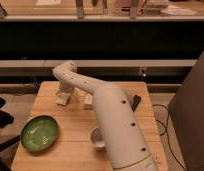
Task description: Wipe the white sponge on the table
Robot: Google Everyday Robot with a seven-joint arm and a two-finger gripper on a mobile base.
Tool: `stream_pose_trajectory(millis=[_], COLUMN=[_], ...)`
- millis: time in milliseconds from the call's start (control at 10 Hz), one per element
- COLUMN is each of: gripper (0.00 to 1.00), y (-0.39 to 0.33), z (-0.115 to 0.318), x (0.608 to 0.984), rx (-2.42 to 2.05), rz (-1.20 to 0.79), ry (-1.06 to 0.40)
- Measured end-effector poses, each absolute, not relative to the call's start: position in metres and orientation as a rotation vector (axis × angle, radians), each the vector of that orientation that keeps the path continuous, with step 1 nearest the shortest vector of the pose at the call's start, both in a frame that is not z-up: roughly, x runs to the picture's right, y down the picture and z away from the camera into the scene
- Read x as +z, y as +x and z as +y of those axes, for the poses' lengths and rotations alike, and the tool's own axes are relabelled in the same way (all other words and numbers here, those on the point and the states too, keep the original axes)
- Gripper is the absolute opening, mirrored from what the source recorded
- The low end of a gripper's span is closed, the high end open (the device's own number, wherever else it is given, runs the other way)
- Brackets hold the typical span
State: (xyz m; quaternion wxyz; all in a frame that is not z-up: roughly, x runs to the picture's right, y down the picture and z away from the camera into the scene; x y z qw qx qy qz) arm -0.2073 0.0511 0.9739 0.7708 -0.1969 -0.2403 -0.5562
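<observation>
This looks like a lab or office workspace rather than a home. A long counter crowded with small items runs across the top of the frame above a dark panel. A cable trails over the plain floor at the right, and a black chair shows at the left edge. In the middle stands a light plank table. The robot's gripper hangs over its upper left part.
</observation>
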Motion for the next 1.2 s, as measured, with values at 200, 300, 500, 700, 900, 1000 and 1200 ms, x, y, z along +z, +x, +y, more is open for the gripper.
stream_pose_trajectory(millis=[200,300,500,700,900,1000,1200], gripper=[0.80,0.80,0.80,0.80,0.80,0.80,0.76], y=[-0.205,-0.204,-0.201,-0.200,-0.198,-0.196,-0.193], z=[0.050,0.051,0.052,0.053,0.053,0.054,0.055], x=[0.974,0.974,0.974,0.974,0.974,0.973,0.972], rx=[-1.204,-1.203,-1.198,-1.196,-1.194,-1.192,-1.191], rz=[-0.520,-0.520,-0.520,-0.521,-0.521,-0.522,-0.521], ry=[-0.426,-0.426,-0.428,-0.427,-0.426,-0.426,-0.428])
